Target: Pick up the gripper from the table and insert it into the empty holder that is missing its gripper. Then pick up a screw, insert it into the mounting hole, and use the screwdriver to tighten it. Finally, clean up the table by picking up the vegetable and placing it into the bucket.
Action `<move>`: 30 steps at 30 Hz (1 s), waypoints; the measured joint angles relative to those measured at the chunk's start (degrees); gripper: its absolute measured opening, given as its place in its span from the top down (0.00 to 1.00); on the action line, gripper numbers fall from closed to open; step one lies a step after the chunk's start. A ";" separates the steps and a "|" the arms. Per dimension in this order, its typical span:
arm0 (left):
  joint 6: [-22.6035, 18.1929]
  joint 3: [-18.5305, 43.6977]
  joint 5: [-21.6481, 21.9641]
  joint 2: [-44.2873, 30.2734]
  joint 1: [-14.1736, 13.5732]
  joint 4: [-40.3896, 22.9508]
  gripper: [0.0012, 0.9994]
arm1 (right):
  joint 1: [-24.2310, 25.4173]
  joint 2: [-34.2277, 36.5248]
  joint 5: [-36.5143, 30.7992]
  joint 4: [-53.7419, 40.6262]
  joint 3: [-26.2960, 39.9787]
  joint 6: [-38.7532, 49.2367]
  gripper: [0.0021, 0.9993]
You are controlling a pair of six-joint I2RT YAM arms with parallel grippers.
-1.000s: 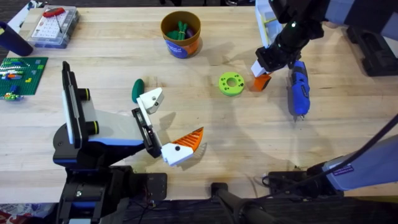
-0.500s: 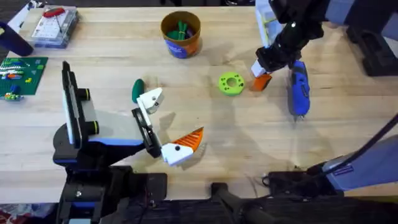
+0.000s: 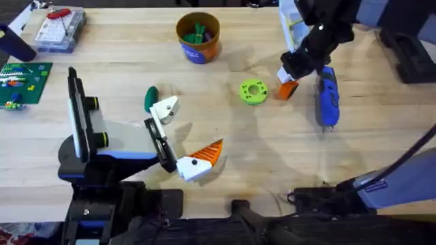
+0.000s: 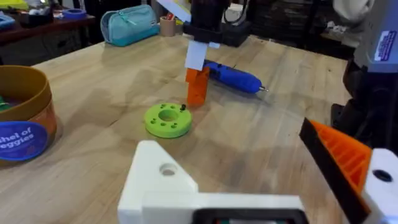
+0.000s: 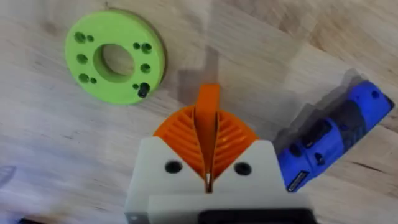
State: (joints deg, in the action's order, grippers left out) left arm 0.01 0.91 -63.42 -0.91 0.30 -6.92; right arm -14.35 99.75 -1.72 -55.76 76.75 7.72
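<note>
Robotics lab or workshop: wooden bench, parts organiser box, building-brick plate, dark shelving behind, clutter on side table.

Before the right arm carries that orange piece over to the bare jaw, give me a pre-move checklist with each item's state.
1. Right gripper shut on the gripper piece: ok; the orange pads clamp it from both sides.
2. Piece lifted off the table: cannot tell.
3. Empty holder exposed, ready to receive: ok; its hole shows open in the left wrist view.
4. Path across past the green ring: ok; nothing else lies between.
5. Screwdriver out of the way: ok; it lies beside the right gripper, away from the holder.
6. Screw at hand: ok; it stands in a hole of the green ring.
</note>
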 joint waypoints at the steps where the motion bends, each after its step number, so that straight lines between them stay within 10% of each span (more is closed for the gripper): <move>1: 0.00 0.00 0.00 0.00 0.00 0.00 0.01 | 0.00 0.01 -0.10 0.04 0.00 0.03 0.99; 18: 0.00 0.00 0.00 0.00 0.00 0.00 0.01 | 0.00 0.00 -0.27 0.04 0.00 0.05 0.98; 23: 0.00 0.00 0.00 0.00 0.00 0.00 0.01 | 0.00 0.01 -0.37 -0.40 0.00 0.16 0.66; 27: 0.00 0.00 0.00 0.00 0.00 0.00 0.01 | 0.00 0.00 -0.39 -0.42 0.00 0.32 0.11; 30: 0.00 0.00 0.00 0.00 0.00 0.00 0.01 | 0.00 0.00 -0.39 -0.42 0.00 0.44 0.01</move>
State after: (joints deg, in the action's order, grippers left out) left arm 0.01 0.91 -63.42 -0.91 0.30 -6.92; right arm -14.35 99.75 -2.11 -56.18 76.75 8.16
